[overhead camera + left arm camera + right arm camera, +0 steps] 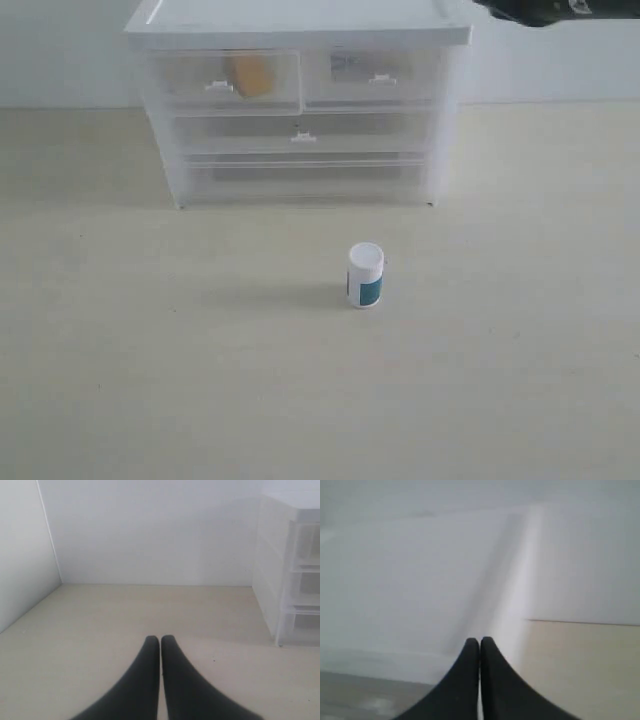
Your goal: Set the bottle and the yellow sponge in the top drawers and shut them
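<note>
The bottle (366, 276) stands upright on the table, in front of the white drawer cabinet (300, 25) and apart from it. Through the translucent front of the left top drawer (195, 85) the yellow sponge (250, 75) shows inside. That drawer and the right top drawer (400, 85) both sit flush with the cabinet front. My left gripper (160, 639) is shut on nothing, high over bare table, with the cabinet's side (272, 575) off to one side. My right gripper (480, 641) is also shut and empty, near a white surface; its dark arm (545, 10) shows above the cabinet's right corner.
Two full-width drawers (303, 135) lie below the top pair, both pushed in. A faint grey patch (345, 65) shows inside the right top drawer. White walls (150, 530) close off the back and left of the beige table (150, 350).
</note>
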Tool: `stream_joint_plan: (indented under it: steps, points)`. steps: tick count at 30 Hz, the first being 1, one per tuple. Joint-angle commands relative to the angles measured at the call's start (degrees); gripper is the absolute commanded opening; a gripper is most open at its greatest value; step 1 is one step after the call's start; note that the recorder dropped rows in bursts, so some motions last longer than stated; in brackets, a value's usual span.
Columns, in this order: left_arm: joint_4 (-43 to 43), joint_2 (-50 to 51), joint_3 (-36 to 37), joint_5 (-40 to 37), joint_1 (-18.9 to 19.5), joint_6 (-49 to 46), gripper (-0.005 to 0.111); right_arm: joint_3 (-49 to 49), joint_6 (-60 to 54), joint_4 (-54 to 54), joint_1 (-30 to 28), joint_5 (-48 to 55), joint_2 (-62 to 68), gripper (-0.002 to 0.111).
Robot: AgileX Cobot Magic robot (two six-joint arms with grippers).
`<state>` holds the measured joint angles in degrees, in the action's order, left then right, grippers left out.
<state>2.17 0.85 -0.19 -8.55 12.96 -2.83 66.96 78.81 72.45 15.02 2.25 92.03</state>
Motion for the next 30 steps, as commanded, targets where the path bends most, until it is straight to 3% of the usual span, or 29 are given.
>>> stream_joint_plan:
  steps: [1, 4, 7, 10, 12, 15, 18, 21, 27, 30]
  points:
    - [-0.1, 0.2, 0.2, 1.0, -0.3, 0.2, 0.004, -0.4, -16.5, 4.7, 1.5, 31.8, -2.1, 0.000]
    - [-0.1, 0.2, 0.2, 1.0, -0.3, 0.2, 0.004, 0.7, -32.2, -3.6, -0.5, 41.2, -0.9, 0.000]
    - [-0.1, 0.2, 0.2, 1.0, -0.3, 0.2, 0.004, 6.2, -54.4, -26.5, -5.0, 48.9, 3.6, 0.000]
    - [-0.1, 0.2, 0.2, 1.1, -0.3, 0.2, 0.004, 12.6, -85.7, -64.9, -10.8, 54.8, 7.9, 0.000]
    - [-0.1, 0.2, 0.2, 1.1, -0.3, 0.2, 0.004, 14.3, -107.1, -96.9, -13.9, 60.0, 9.9, 0.000]
    - [-0.1, 0.2, 0.2, 1.1, -0.3, 0.2, 0.004, 12.6, -123.4, -129.0, -15.8, 64.0, 10.5, 0.000]
    - [-0.1, 0.2, 0.2, 1.1, -0.3, 0.2, 0.004, 9.6, -129.4, -141.4, -15.3, 62.0, 10.5, 0.000]
    - [-0.1, 0.2, 0.2, 1.1, -0.3, 0.2, 0.004, 7.5, -129.5, -143.2, -13.2, 52.0, 10.5, 0.005]
    - [-0.1, 0.2, 0.2, 1.1, -0.3, 0.2, 0.004, 6.3, -123.5, -144.8, -7.6, 40.3, 10.5, 0.045]
    - [-0.1, 0.2, 0.2, 1.1, -0.3, 0.2, 0.004, 6.3, -121.6, -148.6, -6.7, 36.7, 11.0, 0.050]
